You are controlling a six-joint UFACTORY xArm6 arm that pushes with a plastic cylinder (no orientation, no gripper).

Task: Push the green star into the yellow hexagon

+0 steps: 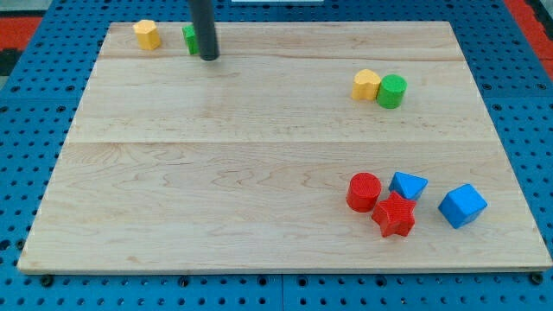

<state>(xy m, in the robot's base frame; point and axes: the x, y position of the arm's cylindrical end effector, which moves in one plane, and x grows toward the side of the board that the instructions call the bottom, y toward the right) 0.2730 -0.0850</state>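
Touching my tip (209, 57), the green star (188, 38) lies on its left.

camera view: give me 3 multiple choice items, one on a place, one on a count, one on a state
1. Where is my tip?
A. at the view's top left, just right of the green block
B. beside the blue blocks
C. at the board's centre

2. How many red blocks are there?
A. one
B. two
C. four

3. The green block by my tip and the yellow block near it are:
A. stacked
B. touching
C. apart

Answers:
1 A, the rod partly hides that green block.
2 B, a red cylinder and a red star.
3 C, bare board shows between them.
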